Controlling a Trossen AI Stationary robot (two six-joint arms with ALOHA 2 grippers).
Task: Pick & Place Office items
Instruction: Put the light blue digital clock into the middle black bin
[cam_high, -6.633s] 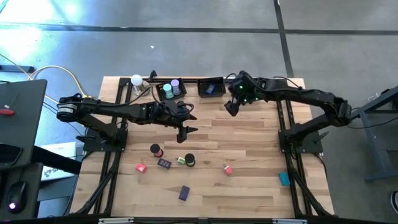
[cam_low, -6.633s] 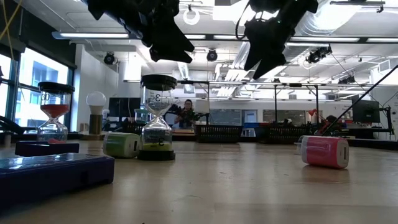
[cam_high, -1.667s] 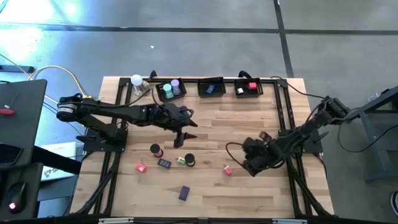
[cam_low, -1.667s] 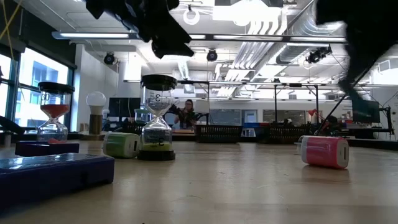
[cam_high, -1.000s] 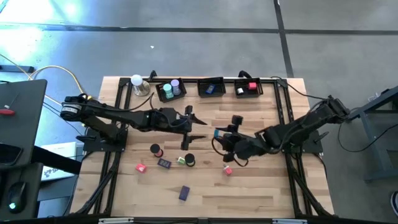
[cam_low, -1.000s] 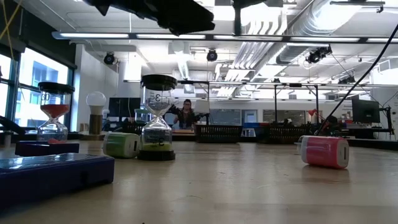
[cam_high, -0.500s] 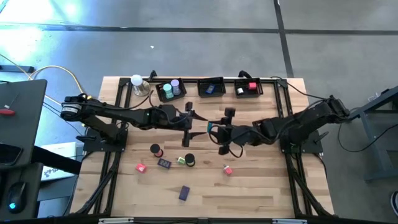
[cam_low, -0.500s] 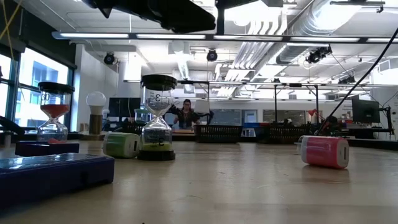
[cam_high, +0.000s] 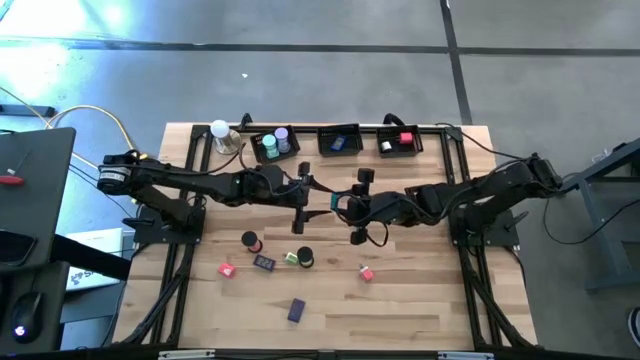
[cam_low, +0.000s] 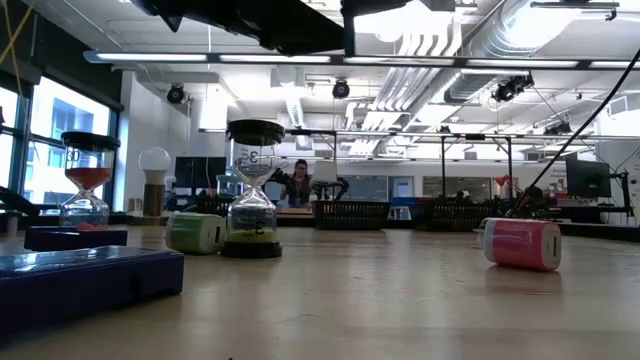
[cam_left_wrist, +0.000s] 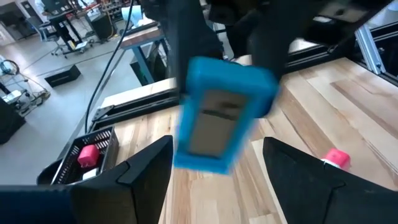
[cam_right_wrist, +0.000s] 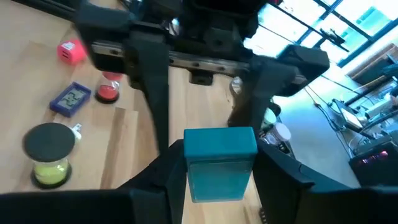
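My right gripper (cam_high: 347, 207) is shut on a teal block (cam_right_wrist: 221, 163) high above the middle of the table. My left gripper (cam_high: 308, 204) faces it from the left, open. Its two fingers (cam_left_wrist: 149, 168) stand on either side of the teal block (cam_left_wrist: 221, 115) without touching it. Other office items lie on the near half of the table: two pink blocks (cam_high: 366, 272), two purple blocks (cam_high: 296, 310), a red-sand hourglass (cam_high: 250, 241) and a black-capped hourglass (cam_high: 303, 257). In the low view only dark arm parts (cam_low: 250, 20) show along the top. My right gripper pinches the teal block between its two fingers, one on each of two opposite sides (cam_right_wrist: 191, 171). The fingers come about level from the table's right side. The block sticks out beyond the fingertips toward the left gripper, lifted clear of the table.
Three black trays stand along the far edge: one with lilac and teal cylinders (cam_high: 275, 145), one with a blue item (cam_high: 340, 141), one with a red block and a white roll (cam_high: 400, 141). A white ball on a base (cam_high: 220, 130) stands at the far left.
My right gripper has carried the teal block toward the far edge and well to the left, up to the left gripper, turning somewhat on the way. The block stays clear of the table.
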